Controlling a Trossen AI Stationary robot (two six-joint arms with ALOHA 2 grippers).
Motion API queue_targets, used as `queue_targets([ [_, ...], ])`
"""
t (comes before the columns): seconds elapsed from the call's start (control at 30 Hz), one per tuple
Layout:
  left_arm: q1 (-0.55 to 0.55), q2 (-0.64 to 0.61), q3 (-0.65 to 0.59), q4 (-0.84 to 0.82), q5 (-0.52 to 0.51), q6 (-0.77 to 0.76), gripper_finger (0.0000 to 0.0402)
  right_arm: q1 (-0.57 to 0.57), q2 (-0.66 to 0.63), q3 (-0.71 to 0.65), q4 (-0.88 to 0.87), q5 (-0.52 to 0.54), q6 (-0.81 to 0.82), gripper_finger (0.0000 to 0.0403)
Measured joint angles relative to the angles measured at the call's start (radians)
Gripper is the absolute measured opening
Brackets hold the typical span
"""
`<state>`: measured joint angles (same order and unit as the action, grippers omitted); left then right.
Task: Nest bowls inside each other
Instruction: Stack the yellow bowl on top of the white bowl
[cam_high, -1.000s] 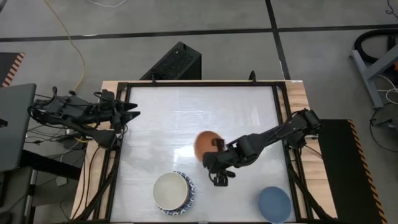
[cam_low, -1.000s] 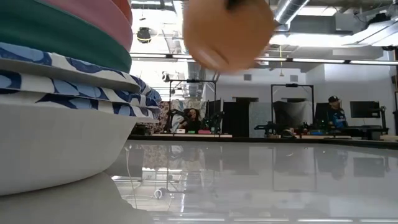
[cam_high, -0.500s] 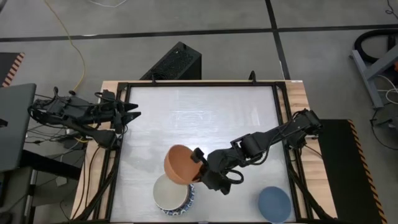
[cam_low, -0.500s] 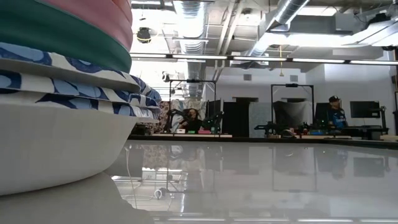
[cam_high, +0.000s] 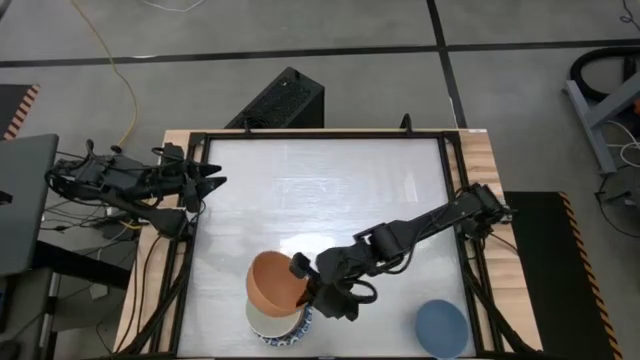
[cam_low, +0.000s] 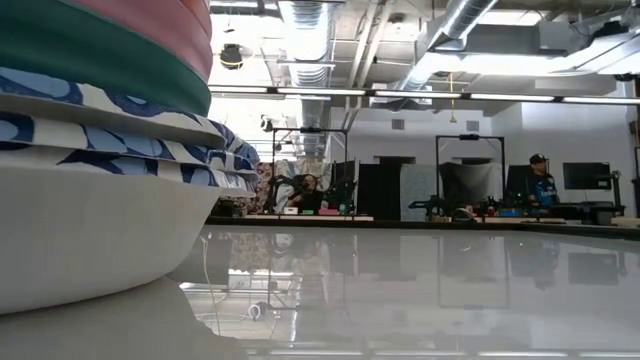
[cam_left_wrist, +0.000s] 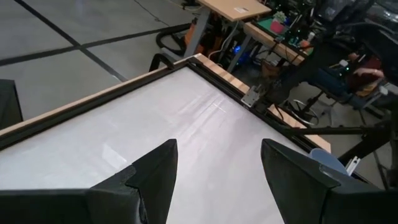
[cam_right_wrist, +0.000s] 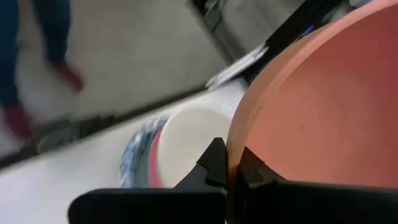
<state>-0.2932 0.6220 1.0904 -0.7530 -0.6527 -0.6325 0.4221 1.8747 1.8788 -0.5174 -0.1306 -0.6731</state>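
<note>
My right gripper (cam_high: 300, 267) holds an orange bowl (cam_high: 277, 280), opening up, just above a stack of bowls (cam_high: 276, 323) near the table's front edge. The stack's top bowl is cream (cam_right_wrist: 186, 138). In the low view the stack (cam_low: 90, 150) shows a white base, blue-patterned rims, then green, pink and red; the orange bowl is out of that view. A blue bowl (cam_high: 441, 327) rests alone on its base at the near right. My left gripper (cam_high: 217, 180) (cam_left_wrist: 219, 149) waits open at the table's far left. My right gripper pinches the orange bowl's rim (cam_right_wrist: 235, 146) on the side toward the table's right, one finger inside the bowl and one outside. The fingers come from the table's right, slanting down. The bowl is lifted clear, slightly tilted, over the far part of the stack.
A black frame (cam_high: 452, 200) runs around the white table top. A black box (cam_high: 285, 100) stands on the floor beyond the far edge. The far half of the table (cam_high: 320, 180) is bare. People sit at desks in the room behind.
My right gripper has carried the orange bowl toward the table's left and near edge, to above the stack, and has rolled its wrist. The bowl has turned from showing its outer dome to opening upward. It has risen out of the low view.
</note>
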Motion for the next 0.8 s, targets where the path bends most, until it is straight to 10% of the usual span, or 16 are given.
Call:
queue_targets([
  [0.4,0.0,0.0,0.0,-0.028,0.0,-0.024,0.0221,-0.019,0.224,0.411,-0.431,-0.001,-0.151,0.0008],
  [0.8,0.0,0.0,0.0,-0.031,-0.001,-0.004,0.0221,-0.017,0.242,0.437,-0.526,0.025,-0.156,0.0008],
])
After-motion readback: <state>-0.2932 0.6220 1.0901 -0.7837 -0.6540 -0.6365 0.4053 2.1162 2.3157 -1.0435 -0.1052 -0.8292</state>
